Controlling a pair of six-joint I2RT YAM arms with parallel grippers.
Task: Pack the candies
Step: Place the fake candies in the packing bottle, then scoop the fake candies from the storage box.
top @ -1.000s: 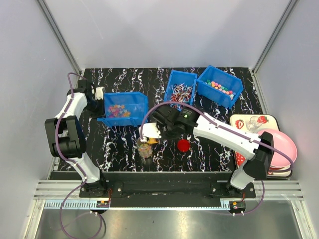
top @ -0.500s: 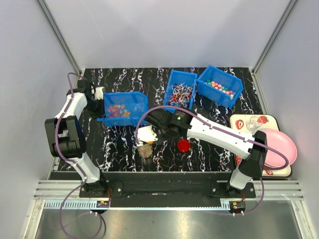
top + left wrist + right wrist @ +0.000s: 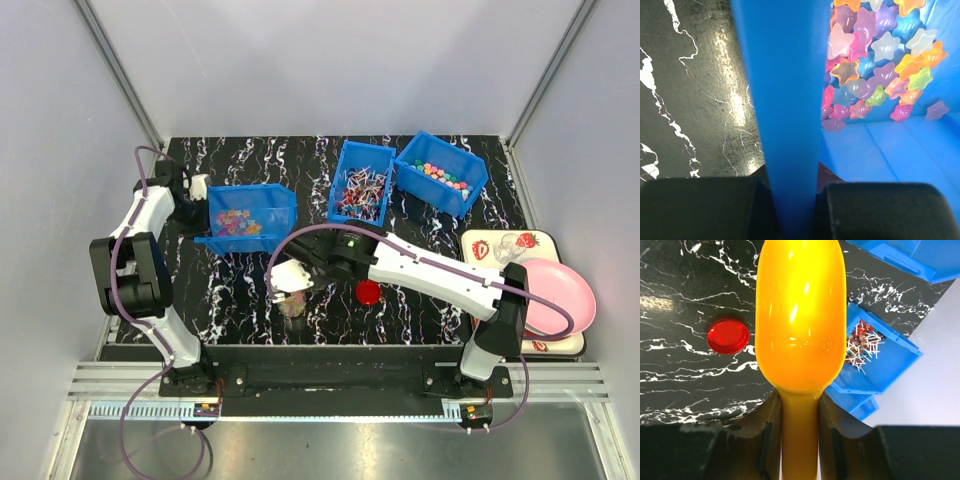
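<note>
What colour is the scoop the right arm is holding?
Glossy yellow-orange. The scoop shows best in the right wrist view.

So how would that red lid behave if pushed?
The red lid lies flat, so it would probably slide rather than roll. It looks like thin glossy plastic: likely light, and awkward to pinch off the table.

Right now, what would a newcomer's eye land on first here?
The glossy yellow scoop, shut in the right jaws, fills the right wrist view. In the top view that arm holds it at the small jar near the table's front centre, with the red lid lying close beside. Next comes the heap of bright star candies in the left blue bin, whose wall the left jaws clamp.
</note>
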